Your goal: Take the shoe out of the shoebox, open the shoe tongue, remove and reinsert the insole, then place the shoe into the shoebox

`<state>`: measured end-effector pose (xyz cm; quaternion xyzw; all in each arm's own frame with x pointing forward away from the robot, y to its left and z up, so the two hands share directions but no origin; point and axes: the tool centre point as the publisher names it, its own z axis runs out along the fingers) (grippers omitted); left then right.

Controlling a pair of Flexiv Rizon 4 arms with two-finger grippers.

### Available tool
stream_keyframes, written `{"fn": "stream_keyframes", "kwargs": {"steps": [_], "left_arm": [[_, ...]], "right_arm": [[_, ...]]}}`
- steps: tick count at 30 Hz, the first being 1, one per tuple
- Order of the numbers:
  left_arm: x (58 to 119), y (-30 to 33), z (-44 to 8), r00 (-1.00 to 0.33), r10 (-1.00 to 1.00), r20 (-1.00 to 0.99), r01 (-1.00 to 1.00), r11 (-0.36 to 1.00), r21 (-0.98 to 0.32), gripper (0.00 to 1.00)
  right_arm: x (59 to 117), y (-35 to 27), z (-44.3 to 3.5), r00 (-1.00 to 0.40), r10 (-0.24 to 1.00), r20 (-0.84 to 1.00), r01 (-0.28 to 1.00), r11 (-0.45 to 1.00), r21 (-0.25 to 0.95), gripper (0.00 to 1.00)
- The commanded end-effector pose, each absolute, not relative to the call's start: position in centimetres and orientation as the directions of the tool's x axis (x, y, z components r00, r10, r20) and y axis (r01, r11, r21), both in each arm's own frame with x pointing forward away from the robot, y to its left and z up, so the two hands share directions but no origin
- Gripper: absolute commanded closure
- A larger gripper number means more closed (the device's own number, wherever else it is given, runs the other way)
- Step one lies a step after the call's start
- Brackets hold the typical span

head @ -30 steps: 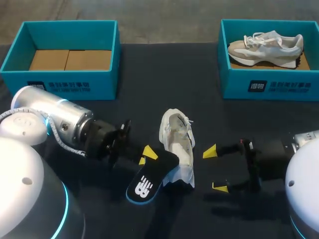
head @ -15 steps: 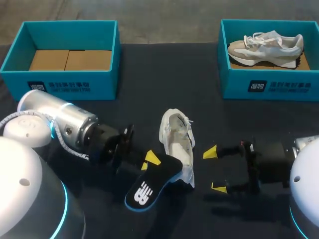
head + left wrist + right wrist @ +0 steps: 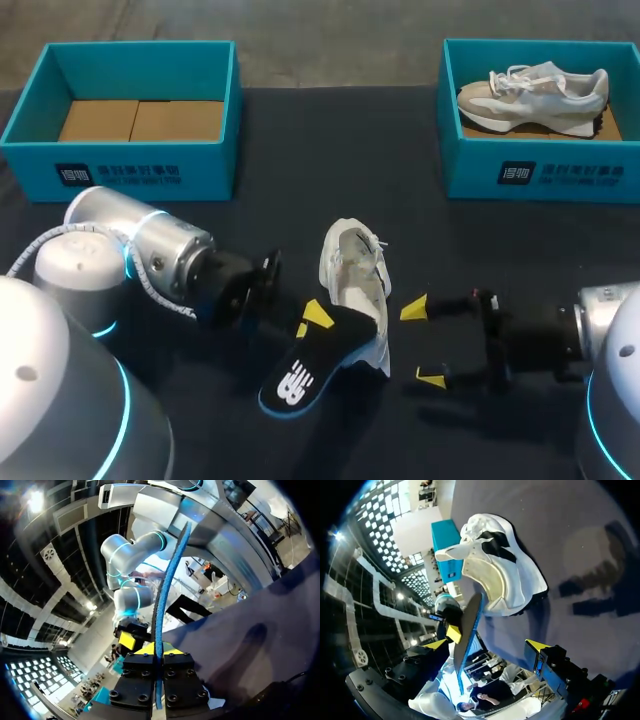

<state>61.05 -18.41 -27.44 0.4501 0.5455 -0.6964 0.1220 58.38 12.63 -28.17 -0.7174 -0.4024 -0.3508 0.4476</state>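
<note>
You are at the insole step: your left gripper (image 3: 309, 321) is clamped on the black insole (image 3: 296, 378), low in the frame's middle, with the insole's upper end against the heel of the white shoe (image 3: 352, 272) at centre. Your right gripper (image 3: 422, 343) is spread wide just right of the shoe, touching nothing. I judge it should next steady the shoe. The shoebox (image 3: 130, 178) sits upper left and the second box (image 3: 540, 178) upper right, both well clear.
</note>
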Motion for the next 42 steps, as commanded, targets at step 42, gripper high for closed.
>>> {"fn": "stream_keyframes", "kwargs": {"steps": [42], "left_arm": [[63.2,-19.9,-28.0,-0.646,0.221,-0.73,0.636,-0.371,-0.676,1.0]], "right_arm": [[57.1,14.6,-31.7,0.426,0.214,0.879,0.901,-0.192,-0.389,0.0]]}}
